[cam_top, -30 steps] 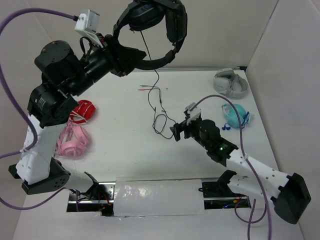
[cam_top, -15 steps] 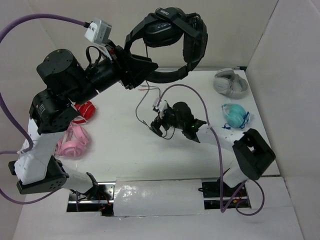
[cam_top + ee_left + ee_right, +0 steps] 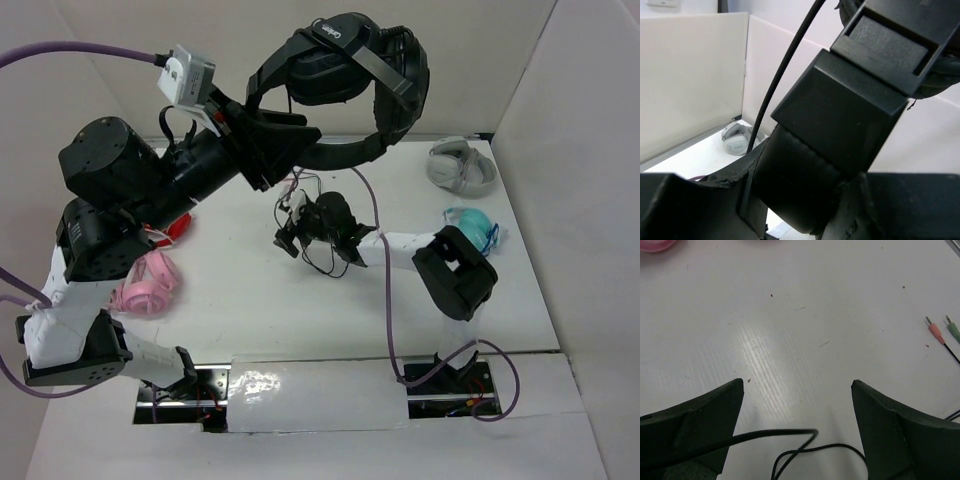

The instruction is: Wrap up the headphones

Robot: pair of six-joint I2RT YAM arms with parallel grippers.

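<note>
aloft, left hand [image 3: 290, 140] gripping headphones [image 3: 330, 75], right hand [image 3: 797, 385] wide, white table [image 3: 230, 290], white walls [image 3: 480, 60]

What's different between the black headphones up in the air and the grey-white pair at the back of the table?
The black headphones are lifted, clamped in the left gripper; the grey-white headphones lie on the table. The black headphones trail a long thin cable; no cable shows on the grey-white pair. Both are over-ear sets with a headband.
</note>
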